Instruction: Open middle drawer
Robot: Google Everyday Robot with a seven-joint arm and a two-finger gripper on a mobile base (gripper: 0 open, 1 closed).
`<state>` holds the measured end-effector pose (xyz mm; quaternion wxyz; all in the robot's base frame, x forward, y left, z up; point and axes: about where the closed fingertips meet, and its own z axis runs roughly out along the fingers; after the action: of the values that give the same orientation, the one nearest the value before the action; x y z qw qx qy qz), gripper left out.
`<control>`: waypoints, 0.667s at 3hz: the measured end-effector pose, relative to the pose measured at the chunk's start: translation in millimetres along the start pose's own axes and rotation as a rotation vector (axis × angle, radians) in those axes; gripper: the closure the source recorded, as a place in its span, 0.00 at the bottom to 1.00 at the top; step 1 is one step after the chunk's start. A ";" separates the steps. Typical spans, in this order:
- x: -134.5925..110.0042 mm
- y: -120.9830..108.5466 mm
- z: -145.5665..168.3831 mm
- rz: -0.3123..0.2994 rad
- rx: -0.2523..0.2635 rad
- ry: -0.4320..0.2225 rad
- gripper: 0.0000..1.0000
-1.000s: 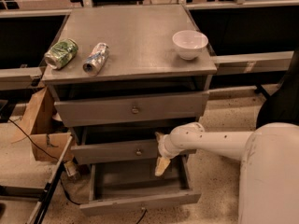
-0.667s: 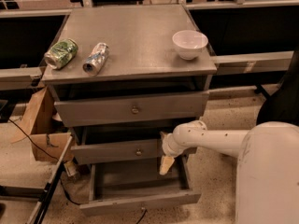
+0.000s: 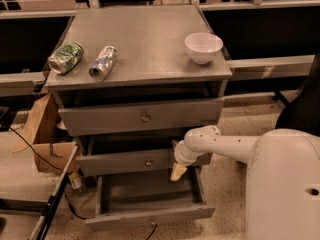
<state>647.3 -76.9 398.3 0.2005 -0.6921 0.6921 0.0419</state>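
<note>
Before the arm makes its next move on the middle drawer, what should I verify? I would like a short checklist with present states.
1. Gripper at the knob of the middle drawer: not ok, it hangs right of the knob.
2. Knob unobstructed: ok.
3. Middle drawer pulled out: partly, its front lies far behind that of the bottom drawer.
4. Bottom drawer shut: not ok, pulled out beneath the gripper.
5. Bowl upright on top: ok.

High camera looks down at cabinet (image 3: 150, 44); jaws beside middle drawer (image 3: 120, 162).
</note>
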 end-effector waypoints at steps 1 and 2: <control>3.5 1.3 -3.2 0.007 -0.013 0.007 0.41; 1.9 -8.1 -8.5 0.007 -0.013 0.007 0.72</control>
<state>653.4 -81.9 407.3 0.1934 -0.6912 0.6948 0.0447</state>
